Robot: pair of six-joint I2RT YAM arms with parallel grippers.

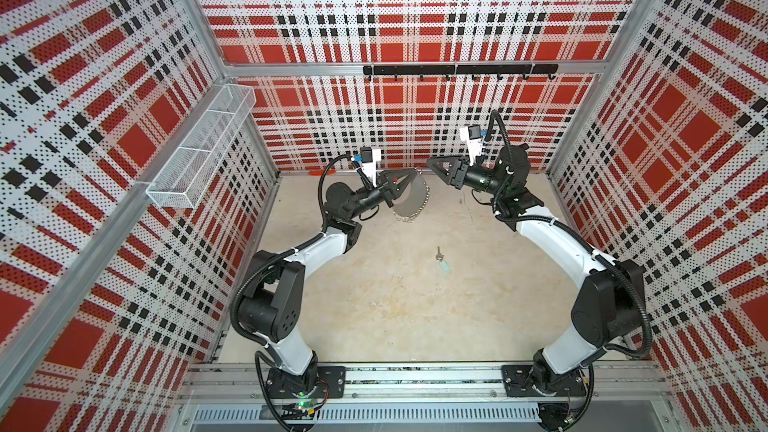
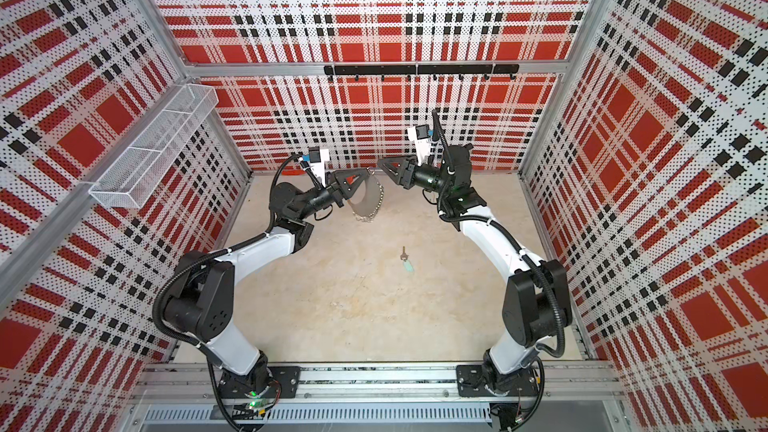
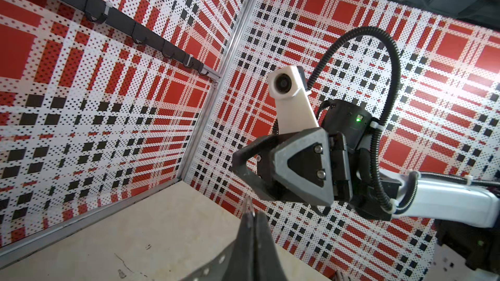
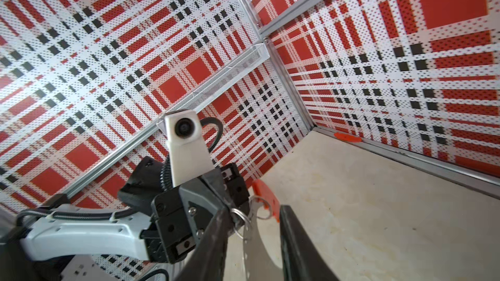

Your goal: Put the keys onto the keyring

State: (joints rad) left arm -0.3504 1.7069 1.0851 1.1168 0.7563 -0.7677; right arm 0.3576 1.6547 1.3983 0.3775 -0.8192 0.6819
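Keyring [image 1: 411, 200] is pinched by L gripper [image 1: 410, 178], jaws pressed tight on its rim, held up above table [image 1: 374, 305] near back wall [image 1: 415, 118]; R gripper [image 1: 429, 162] faces it w/ jaws partly spread, empty; key lies mid-table, well apart.

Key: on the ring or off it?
Off. The key lies flat on the table, well apart from the ring, which the shut left hand grips farther back.
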